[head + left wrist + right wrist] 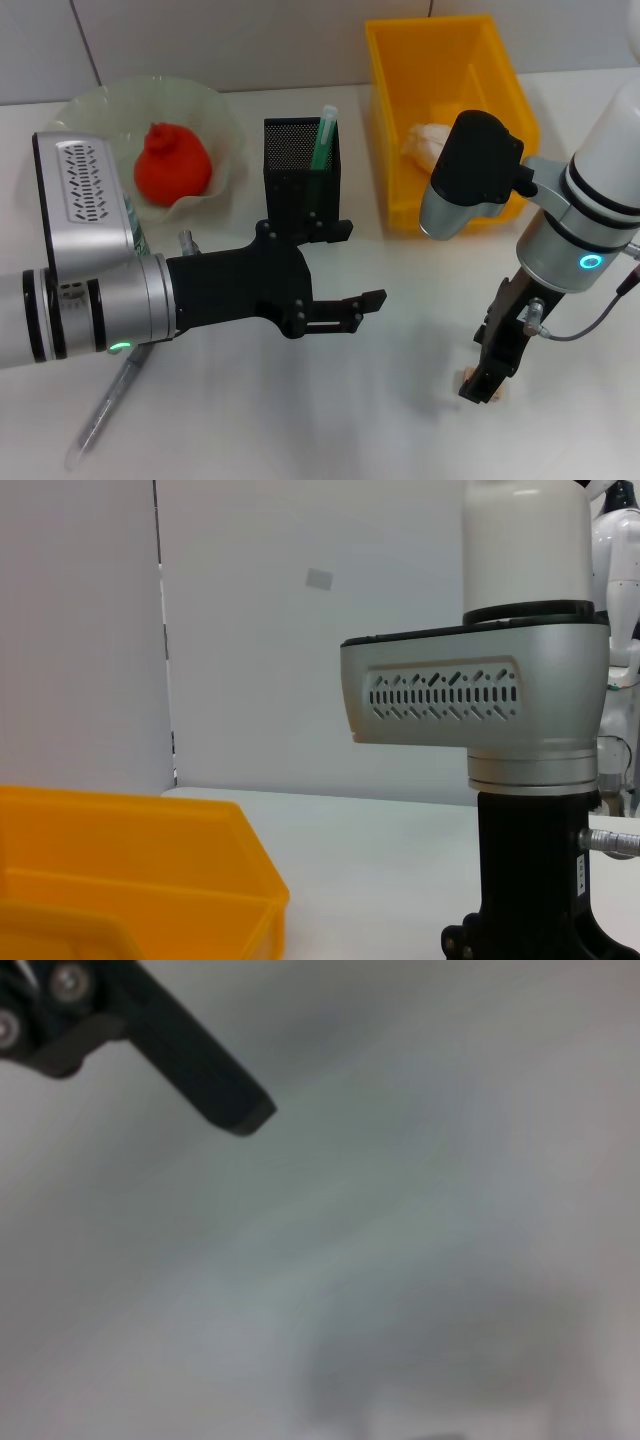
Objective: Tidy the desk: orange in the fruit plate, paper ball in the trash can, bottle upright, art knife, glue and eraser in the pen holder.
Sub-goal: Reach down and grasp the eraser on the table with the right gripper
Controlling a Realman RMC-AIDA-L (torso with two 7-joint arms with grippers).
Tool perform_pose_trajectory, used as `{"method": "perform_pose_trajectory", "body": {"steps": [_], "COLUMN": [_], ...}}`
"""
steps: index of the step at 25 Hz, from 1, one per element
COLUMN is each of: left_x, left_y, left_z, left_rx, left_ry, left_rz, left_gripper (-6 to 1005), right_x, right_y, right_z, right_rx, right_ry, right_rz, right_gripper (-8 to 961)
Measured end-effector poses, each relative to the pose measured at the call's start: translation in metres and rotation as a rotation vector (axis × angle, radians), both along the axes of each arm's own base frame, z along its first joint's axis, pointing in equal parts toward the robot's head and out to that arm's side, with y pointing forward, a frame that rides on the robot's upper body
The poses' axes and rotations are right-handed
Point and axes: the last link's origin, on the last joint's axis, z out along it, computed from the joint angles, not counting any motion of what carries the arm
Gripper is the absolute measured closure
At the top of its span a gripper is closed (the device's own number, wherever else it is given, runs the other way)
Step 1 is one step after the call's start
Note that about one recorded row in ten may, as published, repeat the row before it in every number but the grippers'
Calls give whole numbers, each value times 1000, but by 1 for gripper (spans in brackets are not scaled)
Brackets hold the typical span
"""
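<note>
The orange point(172, 162) lies in the pale-green fruit plate point(95, 110) at the back left. In the yellow trash can point(400, 60) rests the paper ball point(428, 142). The black mesh pen holder point(298, 175) holds a green stick point(324, 135). My right gripper point(485, 385) points straight down at the desk point(330, 420) with its tip on the tan eraser point(468, 380). In front of the pen holder, my left gripper point(365, 310) hovers open and empty. Behind my left arm a strip of clear plastic with green, the bottle point(137, 235), just shows.
A slender translucent grey object point(100, 412) lies on the desk at the near left, partly under my left arm. In the left wrist view the trash can point(120, 880) fills the corner and my right arm point(500, 710) stands beyond it.
</note>
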Motion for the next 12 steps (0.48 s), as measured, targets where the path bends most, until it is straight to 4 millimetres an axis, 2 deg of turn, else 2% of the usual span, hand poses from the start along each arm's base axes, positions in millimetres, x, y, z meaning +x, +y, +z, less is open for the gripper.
{"method": "perform_pose_trajectory", "body": {"steps": [12], "left_x": [-1], "left_y": [0], "left_z": [0], "left_rx": [2], "left_ry": [1], "left_rz": [-3], "left_gripper": [154], "right_x": [-1], "right_y": [-2], "right_z": [-5], "right_rx": [-11], "right_ry": [-23], "right_rz": [1], "right_gripper": [210]}}
